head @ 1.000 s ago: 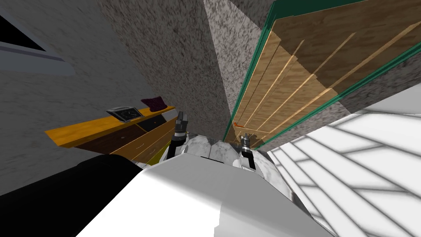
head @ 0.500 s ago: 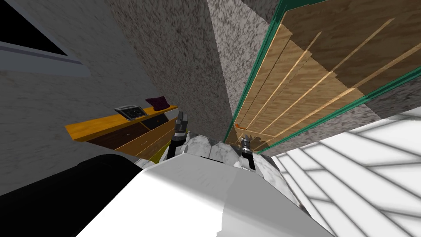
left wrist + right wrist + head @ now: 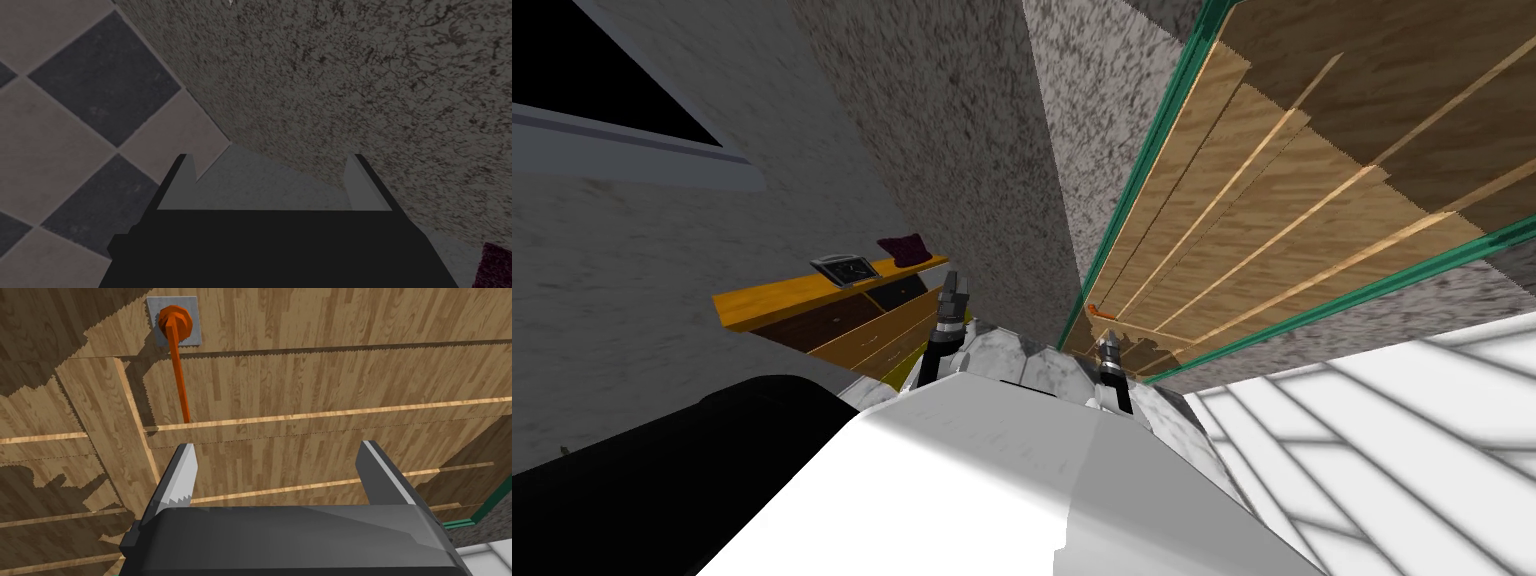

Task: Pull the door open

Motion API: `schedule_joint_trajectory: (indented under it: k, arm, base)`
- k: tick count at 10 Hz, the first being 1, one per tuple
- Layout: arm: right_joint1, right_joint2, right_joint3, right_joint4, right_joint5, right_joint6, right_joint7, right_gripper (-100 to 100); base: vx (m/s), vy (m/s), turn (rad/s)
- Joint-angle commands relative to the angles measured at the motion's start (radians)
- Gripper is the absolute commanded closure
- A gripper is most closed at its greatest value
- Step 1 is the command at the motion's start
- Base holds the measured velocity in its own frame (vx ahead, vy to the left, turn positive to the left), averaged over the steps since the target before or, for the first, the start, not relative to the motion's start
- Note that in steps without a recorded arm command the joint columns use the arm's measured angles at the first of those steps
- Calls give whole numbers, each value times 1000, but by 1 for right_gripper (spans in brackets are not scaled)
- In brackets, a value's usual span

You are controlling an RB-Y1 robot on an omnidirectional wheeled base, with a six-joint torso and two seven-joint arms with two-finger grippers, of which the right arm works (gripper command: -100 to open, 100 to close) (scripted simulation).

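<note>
Orange handle (image 3: 177, 378), where did it sit relative to the right gripper (image 3: 277, 446)? /mk

Low on the wooden door (image 3: 320, 343), at its left edge by the green frame (image 3: 1132, 180). It was a thin lever hanging off a grey plate (image 3: 192, 335). The gripper was close in front of the door, fingers spread, nothing between them. Lever tip lay just beyond one finger, outside the gap. /jr

Why spread? /mk

My read: lined up to take the lever, not yet on it. It needed a small shift left to get the lever between the fingers, then pinch and pull. Door looked shut in its frame. /jr

Other arm? /mk

The left gripper (image 3: 269, 156) was spread too and empty, off to the left facing the speckled wall (image 3: 952, 150), over the checked floor (image 3: 75, 125). Parked out of the swing, I'd say. /jr

Anything in the way? /mk

Only a dresser (image 3: 802, 300), far left against the wall, with a dark red object (image 3: 904, 250) and a small framed thing (image 3: 842, 270) on top. Well apart from the door. Likelier trouble: the thin lever slipping out, or my own base blocking the swing. /jr
</note>
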Motion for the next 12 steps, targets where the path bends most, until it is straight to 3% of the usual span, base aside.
schedule_joint_trajectory:
  k: [1,2,6,7,11,12]
  arm:
    - [-15,-5,-5,50,-10,-18,-4,-100]
    - [-15,-5,-5,64,-10,-18,-4,-100]
    - [-63,-19,-19,202,-35,-56,-11,-100]
    - [-63,-19,-19,208,-35,-56,-11,-100]
    - [-102,-30,-30,324,-54,-86,-16,-100]
    - [-102,-30,-30,324,-54,-86,-16,-100]
  base:
    - [61,-77,180]
    - [41,-62,55]
    - [40,-65,133]
    - [36,-52,52]
    - [37,-54,108]
    - [27,-43,30]
